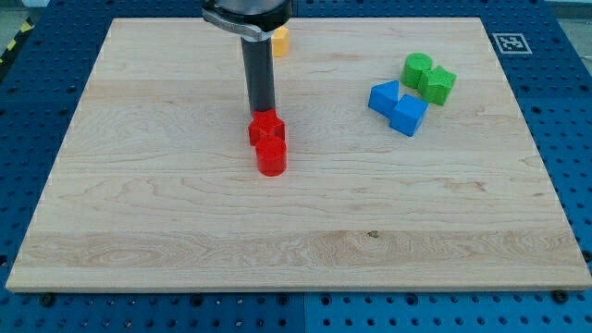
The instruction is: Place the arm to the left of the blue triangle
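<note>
No pincer on rig; bare rod only. My tip (263,111) touching top edge of red blocks (268,143), well left of blue triangle (384,97). Triangle touching blue cube (409,116), just below-left of green blocks (428,79). Risk: overshoot rightward, striking triangle, shoving cluster. Risk: dragging red blocks along.

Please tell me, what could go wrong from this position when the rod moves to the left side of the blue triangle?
1. My tip sits right behind the red blocks; a careless start could push them.
2. The blue triangle touches the blue cube, with green blocks close by; overshooting could shove the cluster.
</note>
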You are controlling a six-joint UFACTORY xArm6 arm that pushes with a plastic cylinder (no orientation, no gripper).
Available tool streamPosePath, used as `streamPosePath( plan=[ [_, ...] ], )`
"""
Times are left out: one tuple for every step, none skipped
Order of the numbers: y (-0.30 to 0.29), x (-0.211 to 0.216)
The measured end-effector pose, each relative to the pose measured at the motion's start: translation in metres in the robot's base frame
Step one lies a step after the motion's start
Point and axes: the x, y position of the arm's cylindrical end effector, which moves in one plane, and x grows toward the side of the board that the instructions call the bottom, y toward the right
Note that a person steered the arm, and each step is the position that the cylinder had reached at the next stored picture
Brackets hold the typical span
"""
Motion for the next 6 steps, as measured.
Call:
streamPosePath(
  plan=[
    [0.0, 0.001],
    [0.0, 0.001],
    [0.0, 0.0],
    [0.0, -0.023],
    [0.003, -0.053],
    [0.033, -0.054]
  ],
)
